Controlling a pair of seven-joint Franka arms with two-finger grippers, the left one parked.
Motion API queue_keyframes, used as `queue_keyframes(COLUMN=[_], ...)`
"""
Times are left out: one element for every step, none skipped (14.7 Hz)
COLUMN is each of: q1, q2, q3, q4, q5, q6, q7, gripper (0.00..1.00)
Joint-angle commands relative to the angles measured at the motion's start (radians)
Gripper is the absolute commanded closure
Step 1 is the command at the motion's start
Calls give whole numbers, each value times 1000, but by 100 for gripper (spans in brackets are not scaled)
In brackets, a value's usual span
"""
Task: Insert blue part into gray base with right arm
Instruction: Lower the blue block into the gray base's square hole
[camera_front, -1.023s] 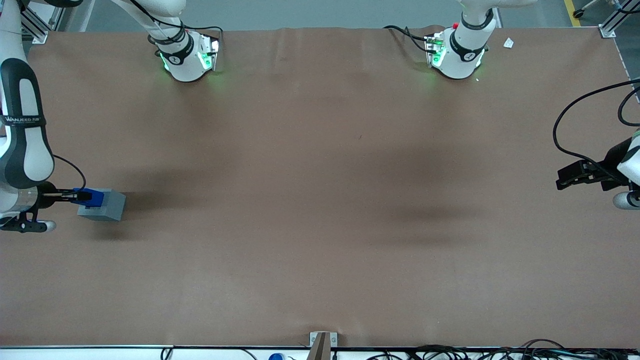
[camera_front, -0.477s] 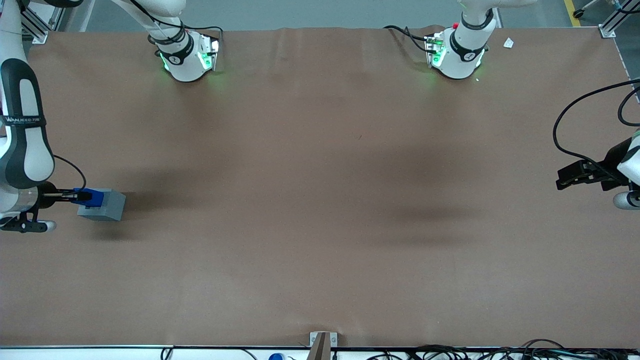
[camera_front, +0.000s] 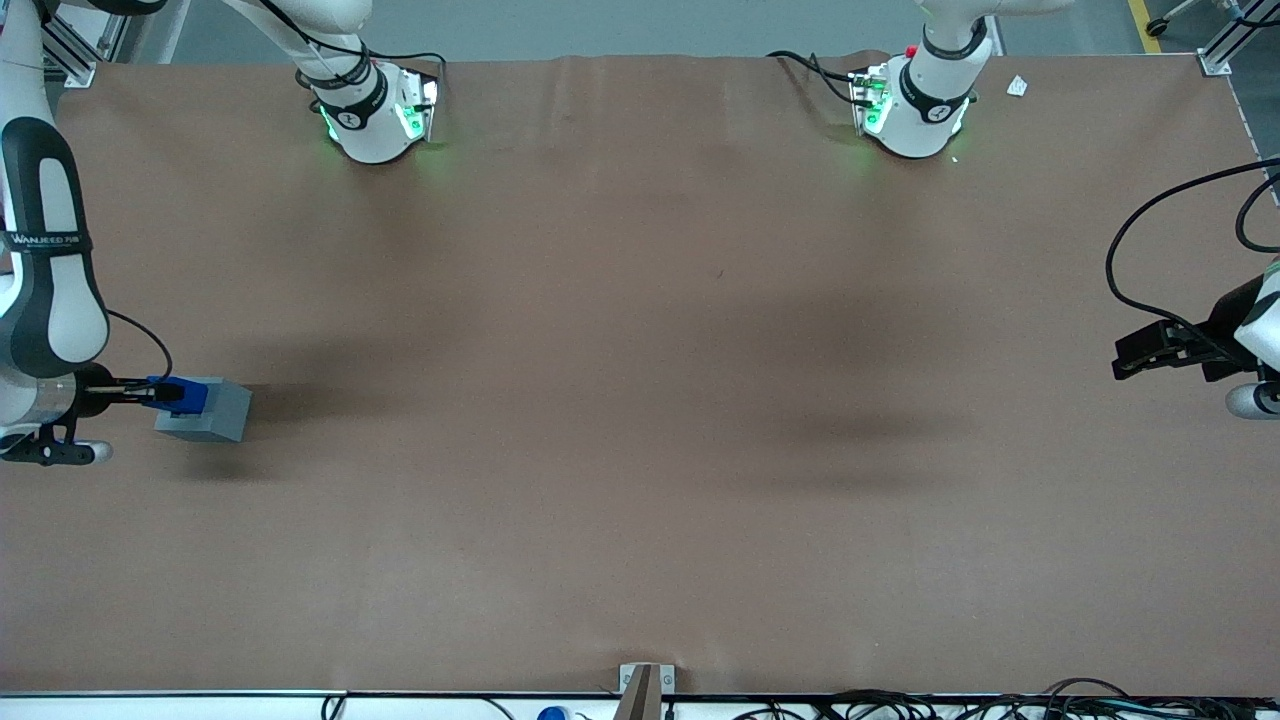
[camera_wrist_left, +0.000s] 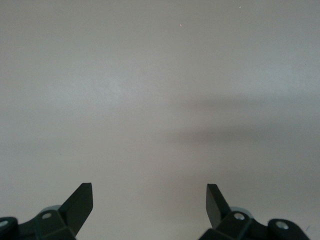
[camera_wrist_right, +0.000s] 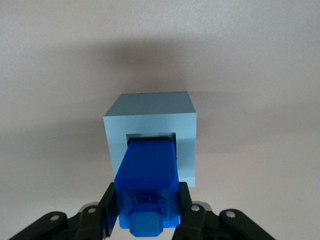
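At the front view's left edge, my gripper (camera_front: 160, 392) clamps the blue part (camera_wrist_right: 147, 182). Its lower end sits in the gray base's (camera_wrist_right: 150, 117) socket (nub facing my wrist camera).

Pretty much the whole brown table (camera_front: 640, 420) is open going toward the parked arm's end, so there's loads of room to pass nearer the front camera or farther from it than the gray base (camera_front: 212, 414). The only real clutter is at the working arm's end: the gripper (camera_wrist_right: 148, 220) is clamped on the blue part (camera_wrist_right: 148, 175), whose lower end fills the base's socket. Bare tabletop shows all around the base.
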Motion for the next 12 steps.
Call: queue_keyframes(q1=[-17, -17, -19, -19, -25, -26, -26, -26, -26, -26, -26, -25], q2=[36, 41, 42, 42, 51, 56, 56, 56, 56, 57, 56, 54], q3=[16, 16, 16, 16, 16, 16, 16, 16, 16, 16, 16, 16], q4=[5, 5, 5, 2, 4, 4, 4, 4, 4, 2, 4, 5], q5=[-18, -18, -15, -13, -13, -13, -11, -11, -11, -11, -13, -18], q6=[7, 8, 16, 28, 31, 34, 37, 37, 39, 40, 39, 39], q7=[5, 5, 5, 5, 5, 5, 5, 5, 5, 5, 5, 4], gripper=[78, 78, 78, 78, 78, 78, 78, 78, 78, 78, 79, 80])
